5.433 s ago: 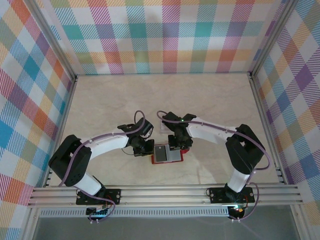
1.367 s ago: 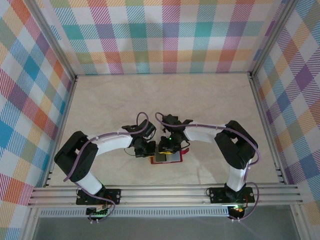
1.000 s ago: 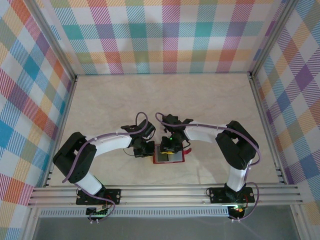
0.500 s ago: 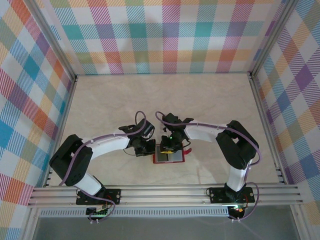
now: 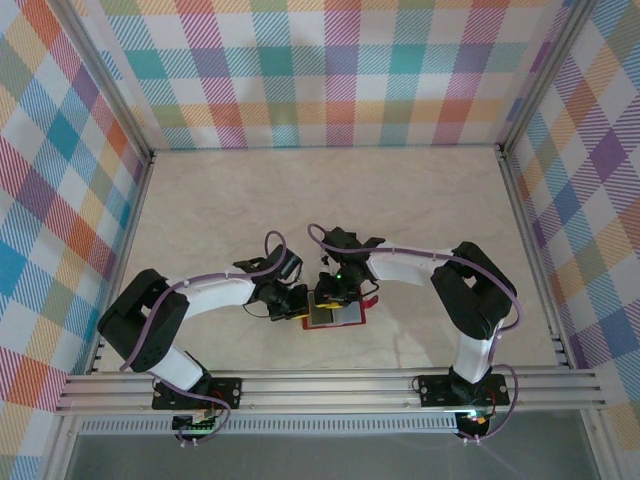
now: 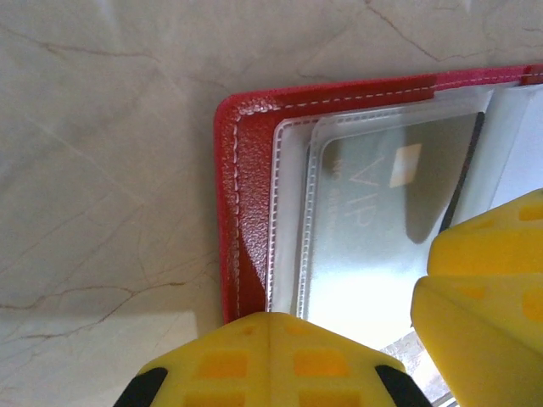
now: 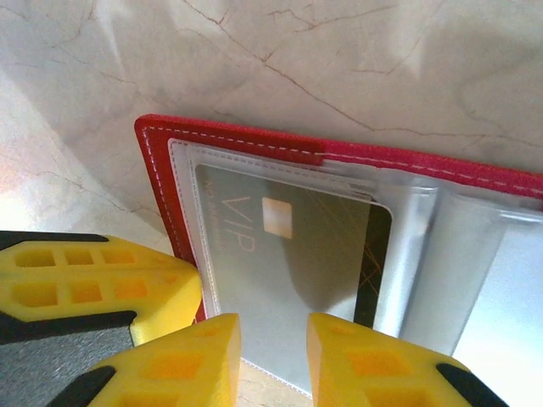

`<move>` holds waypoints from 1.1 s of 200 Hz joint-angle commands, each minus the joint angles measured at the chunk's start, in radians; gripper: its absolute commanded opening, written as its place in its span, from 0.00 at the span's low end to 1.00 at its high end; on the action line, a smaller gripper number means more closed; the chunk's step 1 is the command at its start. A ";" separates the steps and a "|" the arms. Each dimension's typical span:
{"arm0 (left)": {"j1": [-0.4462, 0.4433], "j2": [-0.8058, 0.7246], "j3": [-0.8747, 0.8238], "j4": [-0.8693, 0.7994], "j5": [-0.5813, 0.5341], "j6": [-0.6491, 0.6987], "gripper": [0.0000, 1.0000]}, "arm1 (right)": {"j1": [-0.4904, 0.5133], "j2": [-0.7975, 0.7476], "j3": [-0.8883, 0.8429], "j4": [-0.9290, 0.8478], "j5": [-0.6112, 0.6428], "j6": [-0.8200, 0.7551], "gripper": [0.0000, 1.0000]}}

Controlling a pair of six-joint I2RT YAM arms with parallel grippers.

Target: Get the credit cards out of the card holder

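**Status.** The card holder [image 5: 345, 316] lies open, inside up, on the surface [image 5: 420, 210], close to the near edge and about midway along it. In the wrist views one credit card [image 7: 280, 246], marked VIP, sits fully inside a clear pocket, its dark band toward the holder's spine. Judged from this, the holder has been opened but this card is not yet out; whether other pockets hold cards cannot be told.

**Hands.** The left hand [image 6: 270, 326] has its fingers together and rests at the holder's left corner, apparently pinning it. The right hand [image 7: 273, 339] has its fingers apart with a narrow gap, poised over the card's near edge; contact with it cannot be confirmed.

**Clearance.** Both hands crowd the holder's left part, almost touching each other. Open room lies toward the far edge and both side edges; the walls [image 5: 330, 70] stand well apart from the work.
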 commanded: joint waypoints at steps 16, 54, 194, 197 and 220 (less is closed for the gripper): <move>0.013 0.030 -0.021 0.002 0.009 -0.007 0.00 | 0.010 0.011 0.018 -0.068 0.071 -0.007 0.31; 0.018 0.028 -0.024 -0.022 -0.006 0.001 0.00 | 0.010 0.017 0.026 -0.115 0.122 -0.031 0.34; 0.016 -0.042 0.102 -0.156 -0.036 0.037 0.01 | -0.018 -0.098 -0.049 -0.033 0.080 0.012 0.33; 0.015 -0.041 0.107 -0.158 -0.035 0.036 0.01 | -0.021 -0.097 -0.054 -0.027 0.074 0.013 0.33; 0.000 -0.030 0.135 -0.152 -0.023 0.030 0.02 | -0.039 -0.083 -0.080 0.012 0.030 0.013 0.32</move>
